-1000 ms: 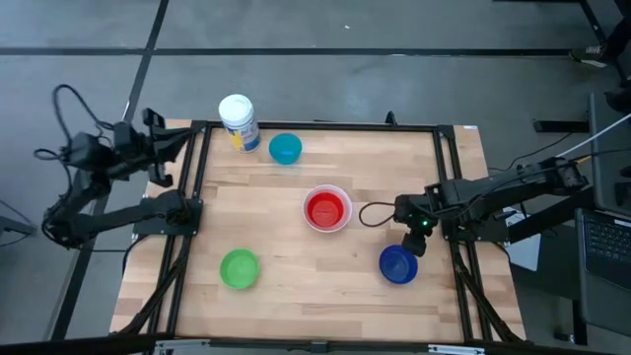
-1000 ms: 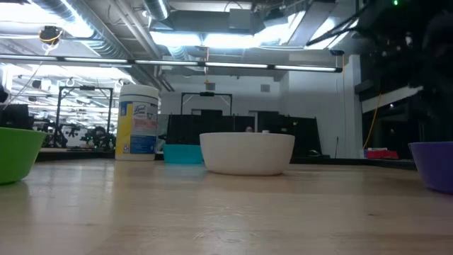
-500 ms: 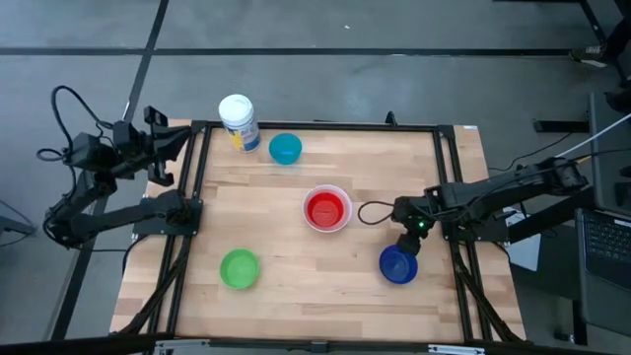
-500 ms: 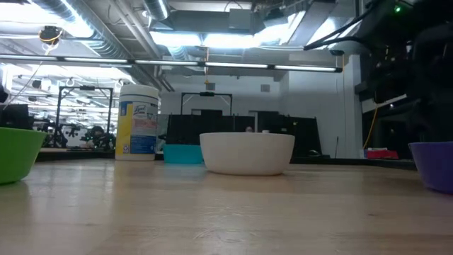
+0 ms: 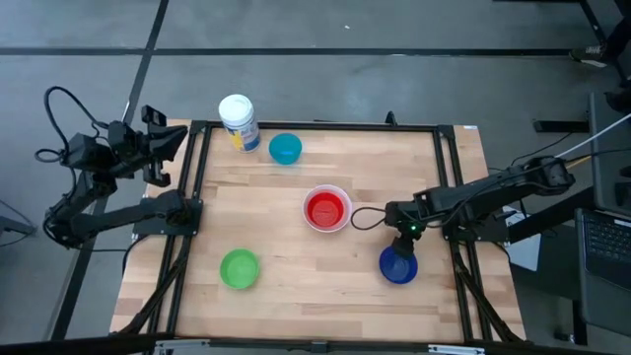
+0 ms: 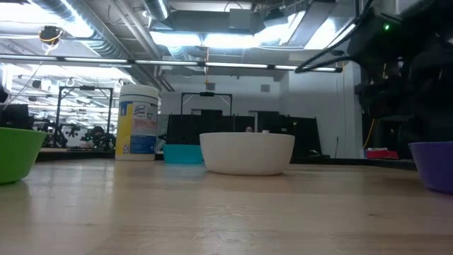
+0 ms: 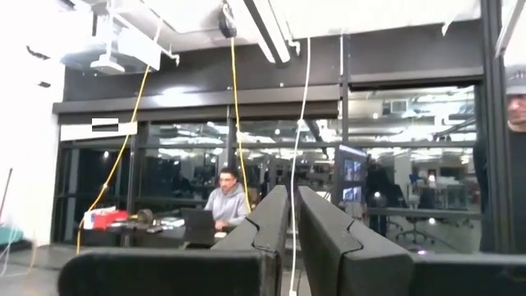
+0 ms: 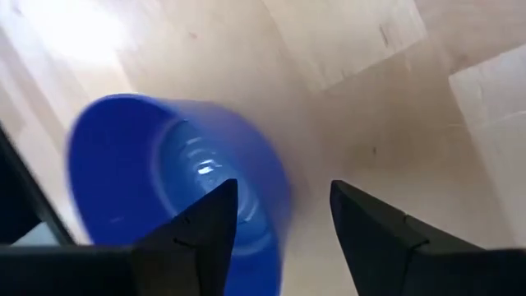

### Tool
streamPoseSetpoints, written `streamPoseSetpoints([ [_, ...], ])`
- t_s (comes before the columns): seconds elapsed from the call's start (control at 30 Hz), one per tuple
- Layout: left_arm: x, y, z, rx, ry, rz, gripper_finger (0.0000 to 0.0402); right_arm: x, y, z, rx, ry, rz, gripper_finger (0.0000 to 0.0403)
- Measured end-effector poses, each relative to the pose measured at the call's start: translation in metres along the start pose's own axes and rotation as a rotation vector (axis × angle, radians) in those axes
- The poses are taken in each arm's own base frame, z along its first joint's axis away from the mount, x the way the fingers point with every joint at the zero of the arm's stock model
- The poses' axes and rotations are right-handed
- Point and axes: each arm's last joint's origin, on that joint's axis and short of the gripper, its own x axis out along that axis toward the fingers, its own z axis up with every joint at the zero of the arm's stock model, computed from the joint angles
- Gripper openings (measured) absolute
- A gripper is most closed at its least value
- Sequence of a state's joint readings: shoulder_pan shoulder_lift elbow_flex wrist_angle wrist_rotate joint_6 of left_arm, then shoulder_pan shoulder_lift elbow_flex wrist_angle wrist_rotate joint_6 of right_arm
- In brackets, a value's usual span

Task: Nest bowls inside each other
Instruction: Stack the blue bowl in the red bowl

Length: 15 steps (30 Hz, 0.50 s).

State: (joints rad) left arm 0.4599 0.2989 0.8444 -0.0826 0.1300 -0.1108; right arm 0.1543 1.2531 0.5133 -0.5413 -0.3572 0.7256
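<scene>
We see the right gripper [image 5: 402,240] above the near-right part of the wooden table [image 5: 325,286], just over the far rim of the dark blue bowl [image 5: 397,264]. In the right wrist view its two fingers [image 8: 201,238] are spread apart, one over the inside of the bowl and the other outside its rim; they pinch nothing that we can see. We cannot tell whether either finger touches the bowl.

The red bowl [image 5: 326,209] sits nested inside the white bowl [image 5: 342,193] near the middle of the table, to the left of the right gripper. The teal bowl [image 5: 285,148] stands at the far edge, just beside the white-lidded jar [image 5: 238,122] with the blue and yellow label. The green bowl [image 5: 239,268] stands alone in the near-left part, well apart from the others.

The left gripper [image 5: 158,146] waits high above the table's far-left corner. In the left wrist view its fingers [image 7: 267,226] stand close together with a narrow gap between them, holding nothing, and they point into the room, where a person [image 7: 226,200] sits at a desk.
</scene>
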Motion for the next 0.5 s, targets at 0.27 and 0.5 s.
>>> streamPoseSetpoints([
  [0.27,0.0,0.0,0.001,-0.007,-0.006,0.004,0.0029,0.015,-0.005,0.005,-0.002,0.058,-0.091,0.0072],
  [0.5,0.0,0.001,0.0,-0.003,-0.005,0.045,0.0029,-0.016,0.034,0.038,-0.099,-0.118,-0.042,0.0006],
])
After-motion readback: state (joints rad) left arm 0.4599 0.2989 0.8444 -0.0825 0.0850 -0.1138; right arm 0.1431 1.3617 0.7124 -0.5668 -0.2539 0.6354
